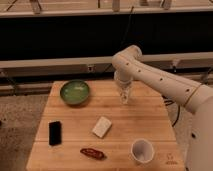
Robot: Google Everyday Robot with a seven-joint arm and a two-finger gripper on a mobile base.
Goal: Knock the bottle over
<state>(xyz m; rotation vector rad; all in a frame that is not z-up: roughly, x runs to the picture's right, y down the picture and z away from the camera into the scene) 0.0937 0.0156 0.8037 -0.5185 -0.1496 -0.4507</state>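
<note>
My gripper (124,96) points straight down over the far right part of the wooden table (75,120), below the white arm's wrist. A slim clear-whitish bottle (124,99) stands upright right at the gripper's tip, partly covered by it. I cannot tell whether the gripper touches or holds the bottle.
A green bowl (75,92) sits at the far left. A flat white block (102,127) lies mid-table. A black phone-like slab (55,133) lies at the left, a red-brown item (93,153) at the front, and a white paper cup (142,150) at the front right.
</note>
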